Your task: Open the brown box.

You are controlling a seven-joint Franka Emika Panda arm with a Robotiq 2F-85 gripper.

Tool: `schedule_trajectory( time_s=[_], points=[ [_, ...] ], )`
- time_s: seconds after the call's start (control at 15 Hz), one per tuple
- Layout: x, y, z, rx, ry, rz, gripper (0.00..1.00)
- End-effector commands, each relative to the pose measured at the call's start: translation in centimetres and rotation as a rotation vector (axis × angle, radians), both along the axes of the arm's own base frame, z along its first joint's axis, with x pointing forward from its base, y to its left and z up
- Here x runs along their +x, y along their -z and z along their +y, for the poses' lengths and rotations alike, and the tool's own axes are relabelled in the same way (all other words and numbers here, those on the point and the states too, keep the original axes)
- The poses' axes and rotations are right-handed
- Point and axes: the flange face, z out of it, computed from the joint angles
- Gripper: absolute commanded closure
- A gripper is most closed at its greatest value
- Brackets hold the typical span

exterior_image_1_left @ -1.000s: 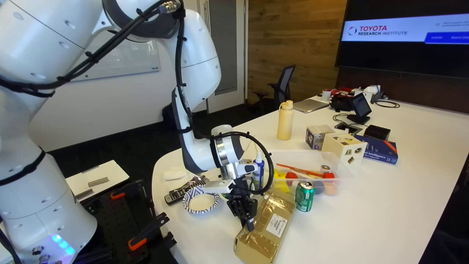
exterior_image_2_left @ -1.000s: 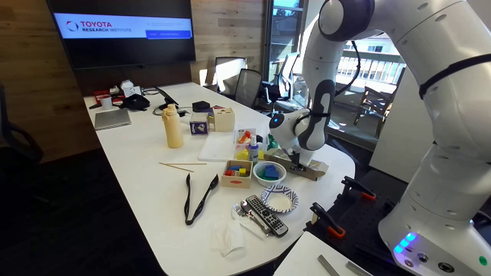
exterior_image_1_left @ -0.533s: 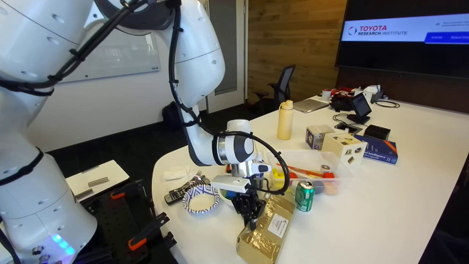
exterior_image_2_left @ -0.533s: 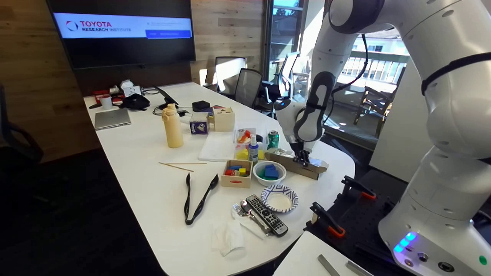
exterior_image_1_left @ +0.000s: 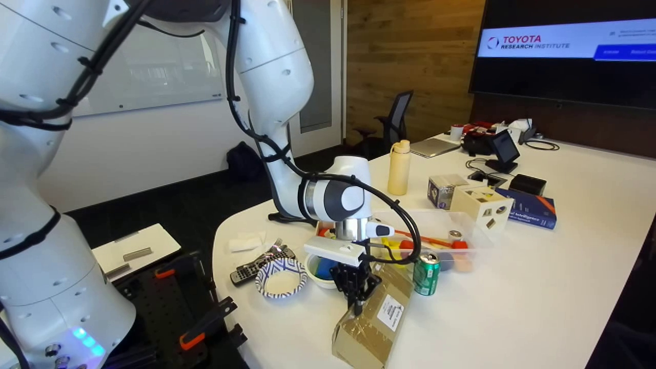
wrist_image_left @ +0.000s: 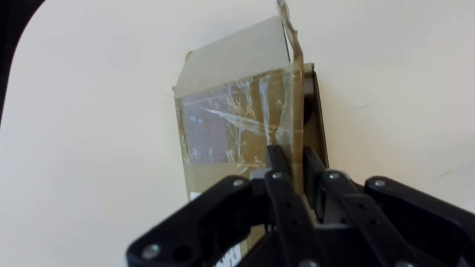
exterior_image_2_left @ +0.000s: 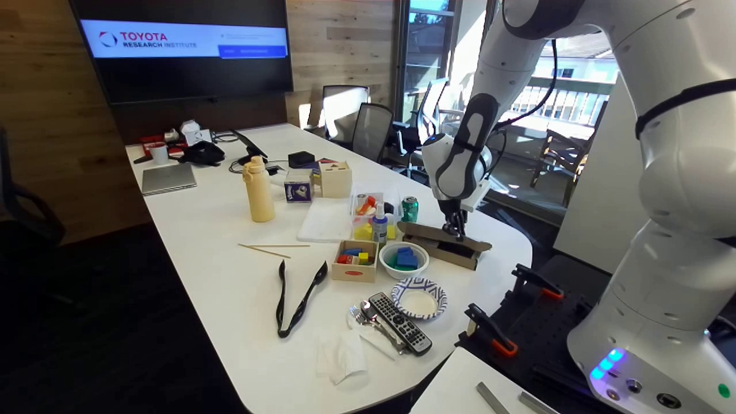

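Observation:
The brown box (exterior_image_1_left: pixel 365 332) is flat golden-brown cardboard with clear tape and a white label, and lies on the white table. In the other outside picture, an exterior view, the box (exterior_image_2_left: pixel 440 253) shows its lid raised along the near long side, with a dark gap above the wall. My gripper (exterior_image_1_left: pixel 357 307) is at this long edge and also shows in an exterior view (exterior_image_2_left: pixel 455 231). In the wrist view, the gripper (wrist_image_left: pixel 291 152) has one finger on each side of the lid's edge flap and is shut on it. Part of the box's inside (wrist_image_left: pixel 313 126) shows right of the flap.
A green can (exterior_image_1_left: pixel 426 274) stands close beside the box. A white bowl with blue pieces (exterior_image_2_left: pixel 404 260), a patterned paper bowl (exterior_image_2_left: pixel 420 299) and a small wooden box with blocks (exterior_image_2_left: pixel 355 261) are near it. A clear plastic bin (exterior_image_1_left: pixel 476 241) stands behind the can.
My gripper has risen and shifted slightly towards the can, and the wrist has tilted. The lid's long edge has lifted with it, and a dark gap has opened above the box wall.

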Motion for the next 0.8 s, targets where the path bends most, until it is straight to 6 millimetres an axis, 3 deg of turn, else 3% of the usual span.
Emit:
schedule_trajectory(
  time_s=[0.0, 0.4, 0.53, 0.6, 0.73],
  points=[
    [-0.2, -2.1, -0.7, 0.03, 0.01, -0.021, 0.96],
    [0.2, -3.8, -3.2, 0.084, 0.069, -0.04, 0.96],
    [0.5, -4.5, -4.1, 0.074, 0.1, -0.057, 0.86],
    [0.6, -4.8, -4.5, 0.064, 0.118, -0.068, 0.63],
    [0.7, -5.4, -5.0, 0.04, 0.144, -0.088, 0.6]
  ],
)
